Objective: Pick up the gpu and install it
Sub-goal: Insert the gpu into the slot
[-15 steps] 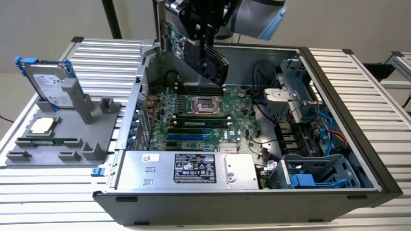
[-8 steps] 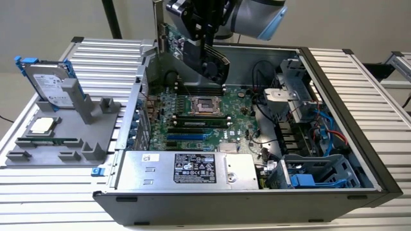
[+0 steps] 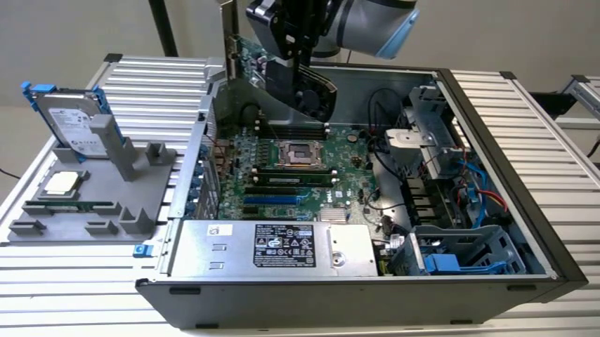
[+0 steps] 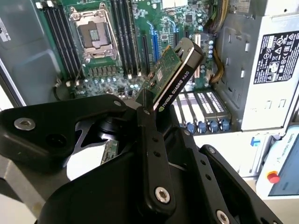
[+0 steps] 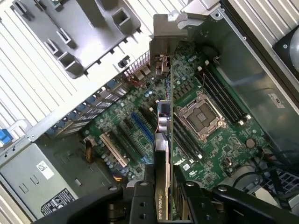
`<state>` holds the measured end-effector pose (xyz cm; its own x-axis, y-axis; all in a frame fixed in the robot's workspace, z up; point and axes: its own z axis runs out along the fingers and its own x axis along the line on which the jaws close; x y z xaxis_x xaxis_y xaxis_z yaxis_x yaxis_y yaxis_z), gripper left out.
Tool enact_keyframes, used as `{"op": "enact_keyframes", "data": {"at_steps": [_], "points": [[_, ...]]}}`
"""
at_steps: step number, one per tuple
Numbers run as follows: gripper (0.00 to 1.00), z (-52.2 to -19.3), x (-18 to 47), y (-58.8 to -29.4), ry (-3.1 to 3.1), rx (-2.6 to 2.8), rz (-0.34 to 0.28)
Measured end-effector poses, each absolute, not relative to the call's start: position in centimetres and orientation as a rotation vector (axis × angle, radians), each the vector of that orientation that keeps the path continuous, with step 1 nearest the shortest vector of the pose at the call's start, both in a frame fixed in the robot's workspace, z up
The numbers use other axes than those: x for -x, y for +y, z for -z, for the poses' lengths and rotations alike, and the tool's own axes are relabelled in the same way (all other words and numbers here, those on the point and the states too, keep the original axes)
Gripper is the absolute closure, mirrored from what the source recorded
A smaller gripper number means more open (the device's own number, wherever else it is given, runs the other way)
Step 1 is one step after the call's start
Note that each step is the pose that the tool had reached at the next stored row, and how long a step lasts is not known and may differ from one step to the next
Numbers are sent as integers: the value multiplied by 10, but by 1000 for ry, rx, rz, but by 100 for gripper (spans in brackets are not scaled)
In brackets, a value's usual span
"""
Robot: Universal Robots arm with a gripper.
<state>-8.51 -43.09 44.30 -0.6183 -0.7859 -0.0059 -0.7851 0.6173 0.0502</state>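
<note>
- gpu [image 3: 305,91], a flat green circuit card with a black boxy cooler and a silver end bracket, held on edge above the open black computer case [image 3: 328,302], over the green motherboard [image 3: 349,184].
- Black two-fingered pincer [image 5: 163,189] clamped on the card, one finger against each face in the first wrist view.
- Bracket end nearest the case's slotted rear wall.
- On the ribbed metal tabletop [image 3: 75,281], at the exterior view's left: a grey moulded holder [image 3: 94,217] with an upright silver hard drive [image 3: 70,123] in a blue frame.
</note>
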Motion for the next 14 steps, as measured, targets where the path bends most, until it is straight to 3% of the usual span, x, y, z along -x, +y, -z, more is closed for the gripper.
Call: {"op": "enact_keyframes", "data": {"at_steps": [14], "points": [[100,-444,85,-431,-2715,-1540,73]]}}
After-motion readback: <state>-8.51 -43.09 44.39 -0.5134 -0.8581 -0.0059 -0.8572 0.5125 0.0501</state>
